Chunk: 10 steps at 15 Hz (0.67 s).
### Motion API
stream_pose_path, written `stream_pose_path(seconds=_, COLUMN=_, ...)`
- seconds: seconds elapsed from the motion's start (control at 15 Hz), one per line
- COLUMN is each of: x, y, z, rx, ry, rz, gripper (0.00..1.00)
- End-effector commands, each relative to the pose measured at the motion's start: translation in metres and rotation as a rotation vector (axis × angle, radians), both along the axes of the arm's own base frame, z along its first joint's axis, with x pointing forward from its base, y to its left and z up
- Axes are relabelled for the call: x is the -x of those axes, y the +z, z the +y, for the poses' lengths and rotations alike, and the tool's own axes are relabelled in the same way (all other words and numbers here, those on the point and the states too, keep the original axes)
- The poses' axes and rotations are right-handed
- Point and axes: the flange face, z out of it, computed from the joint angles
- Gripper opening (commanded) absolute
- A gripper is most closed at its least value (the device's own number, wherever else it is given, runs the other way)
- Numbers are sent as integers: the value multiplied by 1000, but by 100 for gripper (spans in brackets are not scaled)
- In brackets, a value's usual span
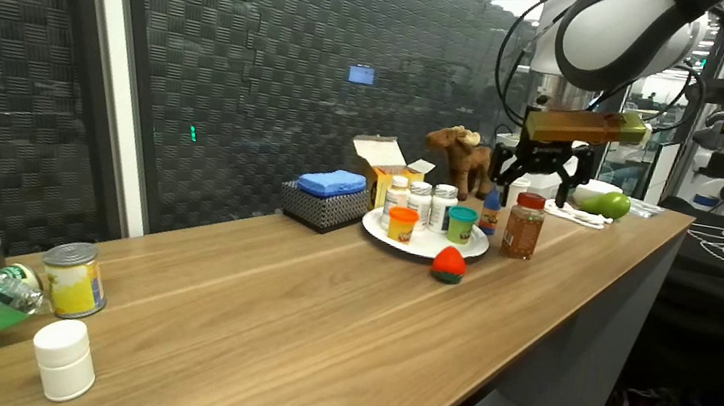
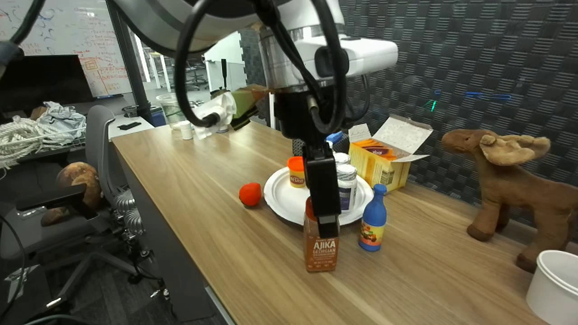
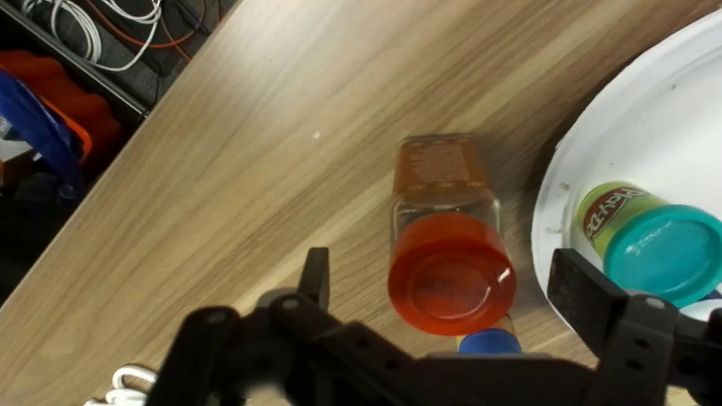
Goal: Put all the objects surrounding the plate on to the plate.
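The white plate (image 1: 424, 249) holds an orange-lidded Play-Doh tub (image 1: 400, 231), a teal-lidded Play-Doh tub (image 1: 460, 230) and three white bottles (image 1: 419, 202). A square spice jar (image 1: 522, 233) with a red lid stands upright beside the plate; it also shows in the wrist view (image 3: 443, 163). A small blue bottle (image 2: 373, 221) stands near the plate; the jar partly hides it in the wrist view. A red strawberry-like toy (image 2: 250, 195) lies on the table by the plate. My gripper (image 1: 531, 194) is open and empty above the jar, with the lid between its fingers in the wrist view (image 3: 440, 269).
An open yellow box (image 2: 381, 164), a brown plush moose (image 2: 510, 180) and a patterned box (image 1: 324, 208) with a blue cloth stand along the wall. A white tub (image 2: 553, 289) and green fruit (image 1: 608, 204) are farther along. The table edge (image 1: 580, 306) runs opposite the wall.
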Motion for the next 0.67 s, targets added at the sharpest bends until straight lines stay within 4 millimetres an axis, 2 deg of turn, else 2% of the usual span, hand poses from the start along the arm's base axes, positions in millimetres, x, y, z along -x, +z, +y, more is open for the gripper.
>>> stream_pose_path(seconds=0.0, x=-1, y=11, z=7, rx=-75, ry=7, rz=-13, gripper=75)
stream_pose_path(seconds=0.07, x=-2, y=10, z=8, rx=-85, ry=-1, rz=-16, gripper=73)
stream_pose_path(seconds=0.13, x=-3, y=11, z=9, rx=-98, ry=-7, rz=-15, gripper=66)
stream_pose_path(seconds=0.2, x=-3, y=11, z=10, rx=-109, ry=-14, rz=-15, gripper=56)
stream_pose_path(seconds=0.47, x=-4, y=13, z=10, rx=-69, ry=-17, rz=-41, gripper=26)
stream_pose_path(seconds=0.6, x=-2, y=14, z=11, rx=-66, ry=-21, rz=-45, gripper=24)
